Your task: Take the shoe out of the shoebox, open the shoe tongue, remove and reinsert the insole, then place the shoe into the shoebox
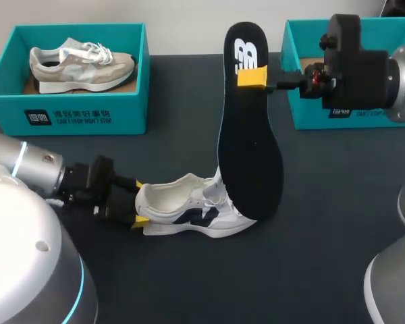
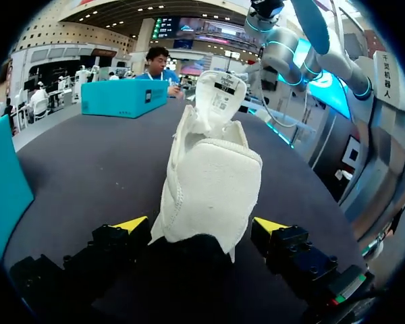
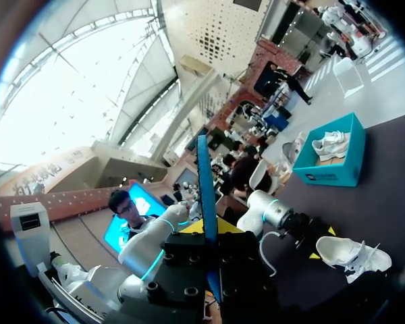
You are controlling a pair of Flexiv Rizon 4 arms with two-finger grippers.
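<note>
- Two grips matter: my left gripper (image 1: 140,202) clamps the heel of the white sneaker (image 1: 189,210) on the table (image 1: 324,202), and my right gripper (image 1: 252,77) pinches the black insole (image 1: 250,155), which stands upright by the laces.
- I judge that the insole should be tilted flatter and then slid in toe-first, slowly.

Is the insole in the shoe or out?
Out. The insole hangs upright from the right gripper, whole length showing outside the shoe.

Soft, even light from overhead fills the dark tabletop (image 1: 324,223); the shoe (image 1: 189,209) throws only a faint shadow. In the right wrist view daylight above burns out to white glare, and the insole (image 3: 204,182) stands darker beside it. The left wrist view is evenly bright.
</note>
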